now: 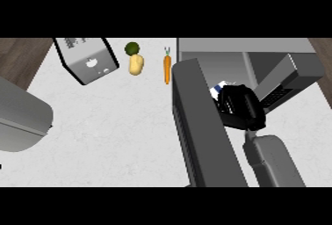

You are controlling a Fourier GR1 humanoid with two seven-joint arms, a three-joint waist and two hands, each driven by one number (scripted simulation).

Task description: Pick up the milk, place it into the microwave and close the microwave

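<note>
The milk carton (218,89) shows only as a small white and blue corner, the rest hidden by my right hand (241,109). That black hand is curled round the carton, and its grey forearm (272,160) comes up from the lower edge. Hand and carton sit between the microwave's open door (201,132), a long dark slab swung out toward me, and the microwave's control panel side (288,81). The grey microwave body (214,48) lies at the top right. My left hand does not show.
A silver toaster (88,61) stands at the top left. A green fruit (132,47), a potato (135,65) and a carrot (167,69) lie left of the microwave. A big grey rounded shape (23,114) fills the left edge. White counter (110,132) spreads left of the door.
</note>
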